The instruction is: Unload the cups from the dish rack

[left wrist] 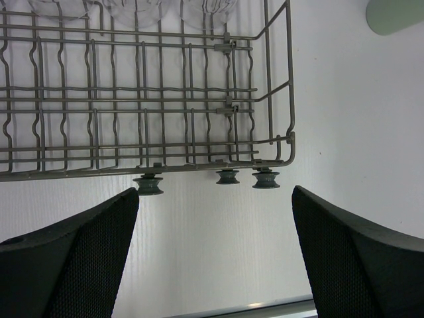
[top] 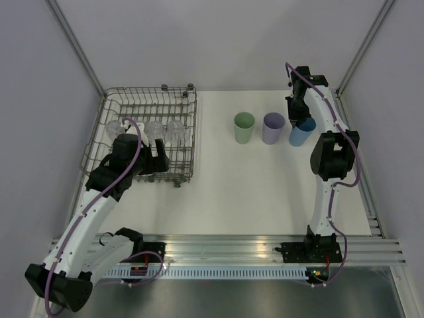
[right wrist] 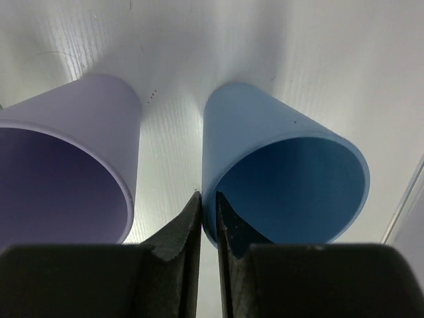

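Note:
Three opaque cups stand upright in a row on the table: pale green, lavender and blue. My right gripper is at the blue cup. Its jaws straddle the left rim, one finger outside and one inside, slightly parted, with the lavender cup just to the left. Clear cups lie in the dish rack. My left gripper hangs wide open and empty at the rack's near right corner. In the left wrist view only table shows between its fingers.
The rack's grey wire wall and small round feet fill the left wrist view, with the clear cups at the top and the green cup in the corner. White walls close in the table on the left, back and right.

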Available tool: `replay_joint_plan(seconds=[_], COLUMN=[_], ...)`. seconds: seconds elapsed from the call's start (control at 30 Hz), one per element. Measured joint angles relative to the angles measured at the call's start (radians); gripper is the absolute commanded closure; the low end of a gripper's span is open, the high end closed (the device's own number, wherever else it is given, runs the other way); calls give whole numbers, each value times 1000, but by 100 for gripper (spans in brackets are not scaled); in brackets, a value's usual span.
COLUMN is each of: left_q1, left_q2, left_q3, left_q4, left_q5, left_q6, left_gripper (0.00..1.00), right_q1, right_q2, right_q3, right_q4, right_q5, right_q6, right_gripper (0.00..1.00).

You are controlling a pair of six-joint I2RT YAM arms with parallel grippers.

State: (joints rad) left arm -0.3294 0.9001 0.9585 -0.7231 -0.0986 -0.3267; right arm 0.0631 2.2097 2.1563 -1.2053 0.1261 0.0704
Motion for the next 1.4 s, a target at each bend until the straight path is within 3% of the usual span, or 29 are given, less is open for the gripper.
replay_joint_plan(seconds=[0.17,0.33,0.43,0.47,0.53,1.0,1.17,1.3,1.4], left_q1=[0,0,0,0,0,0,0,0,0], left_q2=[0,0,0,0,0,23,116,240,343], left_q3=[0,0,0,0,0,11,109,237,332], left_q4=[0,0,0,0,0,-4,-14,-23,-27], left_q5=[1,3,3,3,3,-22,-29,-27,-26], left_q6=[0,0,0,0,0,0,-25,-67,-84], left_gripper=[0,0,0,0,0,0,0,0,0], right_q1=[0,-1,0,-1,-1,0,0,7,10], right_q2=[0,-1,-8,-13,-34,-423,-716,-1023,-1195], right_q3=[3,3,3,3,3,-80,-418,-781,-955], right_q4=[-2,-3,-3,-4,-6,33,250,513,674], right_q5=[3,4,5,5,5,2,-71,-185,-267], right_q6=[-1,-4,-5,-6,0,-6,61,171,276], right_gripper=[71,69,62,49,2,2,2,2,2])
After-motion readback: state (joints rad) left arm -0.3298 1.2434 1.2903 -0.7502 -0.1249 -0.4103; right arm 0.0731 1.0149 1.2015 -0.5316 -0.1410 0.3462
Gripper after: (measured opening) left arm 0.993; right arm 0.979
